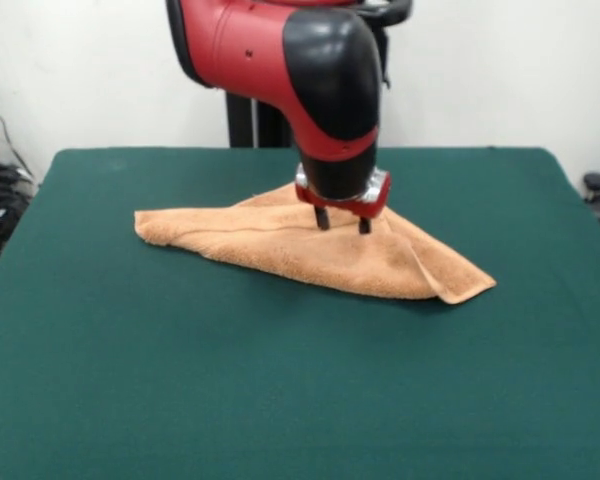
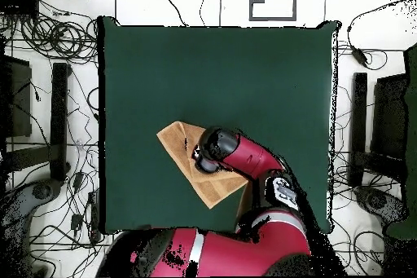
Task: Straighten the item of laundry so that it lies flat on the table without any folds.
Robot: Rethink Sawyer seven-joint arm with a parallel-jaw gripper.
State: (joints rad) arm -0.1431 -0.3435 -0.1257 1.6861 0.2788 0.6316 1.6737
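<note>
1. I see the peach-orange towel (image 1: 310, 250) lying on the dark green table (image 1: 280, 400). It is not flat. It is folded over itself into a long pointed shape.
2. In the front view the towel sits around the middle of the table, a bit nearer the far edge where the robot stands. One end points toward the left edge and the other end comes to a folded tip toward the right edge.
3. In the overhead view the towel (image 2: 186, 154) lies nearer the table's bottom edge, where the robot's base is, and a bit toward the left edge. The arm covers part of it.
4. The red and black arm (image 1: 300, 60) comes down from above, right over the towel.
5. The gripper (image 1: 342, 221) is at the towel's middle. Its two dark fingers (image 1: 322, 217) are wide open, and their tips touch the cloth.
6. No cloth is pinched between them.
</note>
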